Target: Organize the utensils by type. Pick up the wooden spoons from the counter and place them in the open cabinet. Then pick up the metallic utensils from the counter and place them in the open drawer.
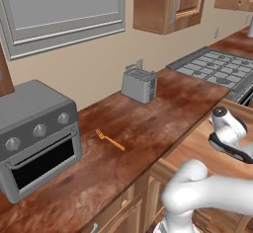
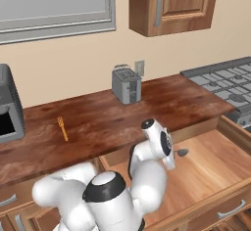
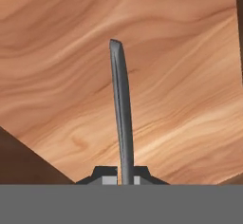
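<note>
My gripper [image 3: 126,180] hangs over the open drawer [image 2: 215,151], its jaws pressed together on the handle of a slim grey metal utensil [image 3: 121,104] whose long axis runs straight out from the fingertips, the free end pointing away over the drawer's light tan floor (in the right base view its small dark end juts out beside my white wrist, above the drawer). The orange-gold fork [image 1: 109,140] lies flat on the reddish-brown counter [image 1: 163,108], well apart from my hand, between the toaster oven [image 1: 37,135] and the toaster [image 1: 139,85]; its tines point toward the back wall and the oven, its handle angling toward the counter's front edge.
</note>
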You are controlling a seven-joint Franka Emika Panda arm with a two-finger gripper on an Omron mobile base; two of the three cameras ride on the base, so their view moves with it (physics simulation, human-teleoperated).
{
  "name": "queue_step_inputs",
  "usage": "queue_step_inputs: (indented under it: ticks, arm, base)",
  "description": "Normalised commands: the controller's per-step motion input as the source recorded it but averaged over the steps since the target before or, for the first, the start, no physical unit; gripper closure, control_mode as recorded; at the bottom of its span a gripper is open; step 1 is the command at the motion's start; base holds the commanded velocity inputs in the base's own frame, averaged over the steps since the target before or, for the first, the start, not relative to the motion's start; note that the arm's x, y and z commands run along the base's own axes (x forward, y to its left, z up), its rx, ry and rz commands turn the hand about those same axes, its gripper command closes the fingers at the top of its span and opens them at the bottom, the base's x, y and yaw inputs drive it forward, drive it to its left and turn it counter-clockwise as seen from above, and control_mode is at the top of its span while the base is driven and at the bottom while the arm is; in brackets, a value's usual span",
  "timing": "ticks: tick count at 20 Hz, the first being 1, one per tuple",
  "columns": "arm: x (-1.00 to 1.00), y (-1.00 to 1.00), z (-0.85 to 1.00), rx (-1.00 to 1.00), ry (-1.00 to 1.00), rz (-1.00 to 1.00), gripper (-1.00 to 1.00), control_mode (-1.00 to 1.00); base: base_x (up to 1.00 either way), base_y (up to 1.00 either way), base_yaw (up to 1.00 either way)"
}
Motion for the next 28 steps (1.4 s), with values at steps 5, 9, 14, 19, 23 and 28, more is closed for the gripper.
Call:
queue_step_inputs:
  ticks: [5,9,14,19,23,28]
  arm:
    - [0.29,-0.05,0.0,0.0,0.1,-0.08,1.0,-1.0]
    - [0.44,-0.48,-0.02,0.09,0.06,-0.08,1.0,-1.0]
    - [0.47,-0.72,-0.26,0.12,0.12,-0.08,1.0,-1.0]
    - [0.16,-0.59,-0.44,0.1,0.06,-0.08,1.0,-1.0]
    - [0.0,-0.55,-0.56,0.06,0.0,-0.1,1.0,-1.0]
    - [0.0,-0.48,-0.67,0.04,0.0,-0.14,1.0,-1.0]
  base:
    - [0.0,0.0,0.0]
    - [0.0,0.0,0.0]
    - [0.0,0.0,0.0]
    - [0.0,0.0,0.0]
    - [0.0,0.0,0.0]
    - [0.0,0.0,0.0]
